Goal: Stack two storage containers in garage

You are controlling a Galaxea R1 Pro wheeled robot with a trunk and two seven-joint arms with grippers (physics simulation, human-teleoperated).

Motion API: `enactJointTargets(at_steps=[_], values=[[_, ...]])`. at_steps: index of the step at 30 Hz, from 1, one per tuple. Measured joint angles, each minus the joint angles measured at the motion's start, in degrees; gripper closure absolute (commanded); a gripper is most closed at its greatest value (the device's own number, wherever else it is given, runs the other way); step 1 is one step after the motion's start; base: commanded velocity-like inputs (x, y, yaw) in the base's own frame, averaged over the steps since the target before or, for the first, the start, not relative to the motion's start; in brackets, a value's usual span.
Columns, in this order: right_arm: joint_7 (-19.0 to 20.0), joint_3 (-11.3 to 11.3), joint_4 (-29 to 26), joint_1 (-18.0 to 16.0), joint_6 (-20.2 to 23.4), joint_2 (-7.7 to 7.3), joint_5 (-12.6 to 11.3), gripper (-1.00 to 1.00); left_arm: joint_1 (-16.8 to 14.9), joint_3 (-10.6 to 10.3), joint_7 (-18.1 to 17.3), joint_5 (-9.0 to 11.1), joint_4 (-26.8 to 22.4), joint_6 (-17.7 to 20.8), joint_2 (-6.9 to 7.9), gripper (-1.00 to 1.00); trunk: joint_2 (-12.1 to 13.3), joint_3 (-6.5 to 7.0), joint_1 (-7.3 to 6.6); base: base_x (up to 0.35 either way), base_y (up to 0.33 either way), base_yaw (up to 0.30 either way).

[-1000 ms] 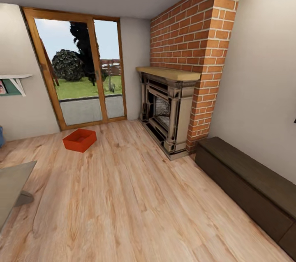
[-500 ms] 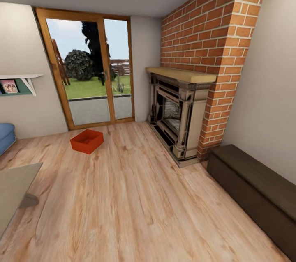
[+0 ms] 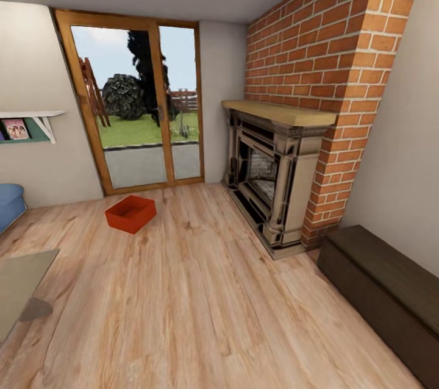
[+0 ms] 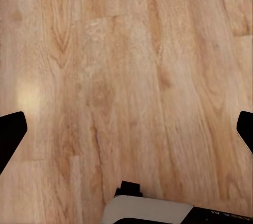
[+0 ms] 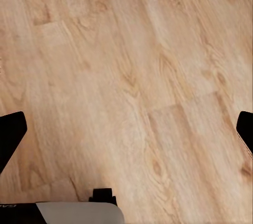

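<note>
Left gripper [image 4: 126, 129]: spread wide, empty, over wood planks.
Right gripper [image 5: 126, 129]: spread wide, empty.
Storage container [image 3: 130, 213]: red-orange, thin-walled, lidless, on plank floor [image 3: 183, 303] near glass door [image 3: 140, 108].

Wood-plank floor [image 3: 201, 303], satin sheen; rough brick fireplace [image 3: 317, 72]; orange container [image 3: 130, 213] prob. matt plastic.

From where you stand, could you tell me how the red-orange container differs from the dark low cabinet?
The storage container is bright red-orange; the low cabinet is dark brown. The container is a small open bin with no lid; the cabinet is long and closed on top. The container sits out on the floor before the glass door; the cabinet runs along the right wall. Both rest on the wood-plank floor.
</note>
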Motion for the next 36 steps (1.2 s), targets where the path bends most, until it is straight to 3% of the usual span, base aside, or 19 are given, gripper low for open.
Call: enactJointTargets(at_steps=[11,36], values=[[0.0,0.0,0.0,0.0,0.0,0.0,0.0,-1.0,0.0,0.0,0.0,0.0,0.0,0.0,0.0,-1.0,0.0,0.0,0.0,0.325,-0.13,0.216],[0.0,0.0,0.0,0.0,0.0,0.0,0.0,-1.0,0.0,0.0,0.0,0.0,0.0,0.0,0.0,-1.0,0.0,0.0,0.0,0.323,-0.168,0.054]])
